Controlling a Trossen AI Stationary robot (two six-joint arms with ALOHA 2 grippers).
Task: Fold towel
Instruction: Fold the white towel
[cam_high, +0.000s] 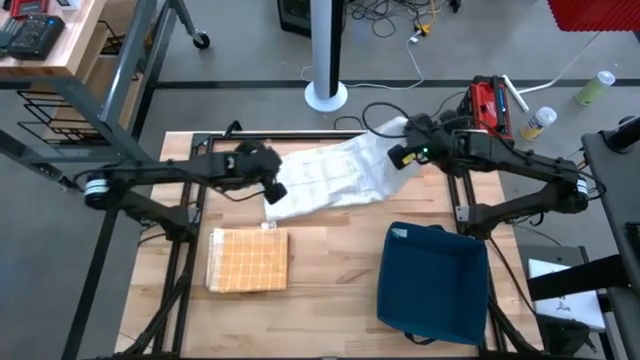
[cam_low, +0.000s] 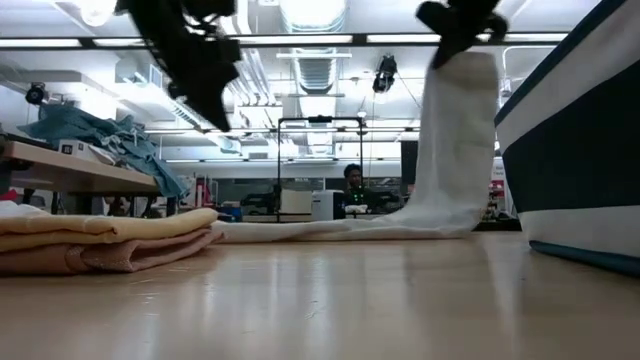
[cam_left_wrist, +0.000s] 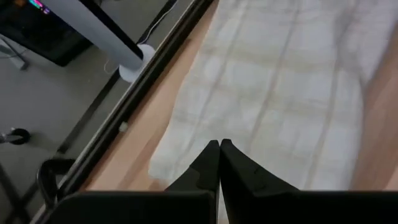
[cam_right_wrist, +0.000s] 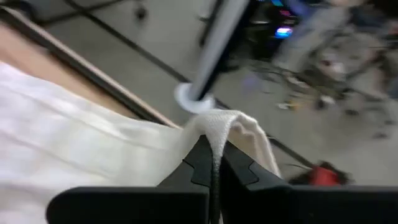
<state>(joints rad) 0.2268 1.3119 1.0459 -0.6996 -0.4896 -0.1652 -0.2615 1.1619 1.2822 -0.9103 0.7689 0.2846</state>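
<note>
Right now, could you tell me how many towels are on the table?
At least 3: a white towel spread at the far edge, one end lifted by the right gripper; a folded orange towel on a folded pinkish one at the near left. Others may be hidden in the blue bin.

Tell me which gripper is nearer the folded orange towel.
Left. The left gripper hangs just beyond the folded orange towel; the right gripper is far across, holding the white towel.

A white checked cloth towel (cam_high: 335, 178) lies across the rear middle of the light wooden table (cam_high: 330, 270), its right end lifted off the surface in the pinched right gripper (cam_high: 400, 157) and its left end on the table beneath the closed left gripper (cam_high: 272, 192). A folded orange checked towel (cam_high: 248, 259) lies on a folded pinkish one on the front left of the table, just forward of the white towel's left end. A dark blue fabric bin (cam_high: 433, 283) stands on the front right, well apart from the folded towel.
</note>
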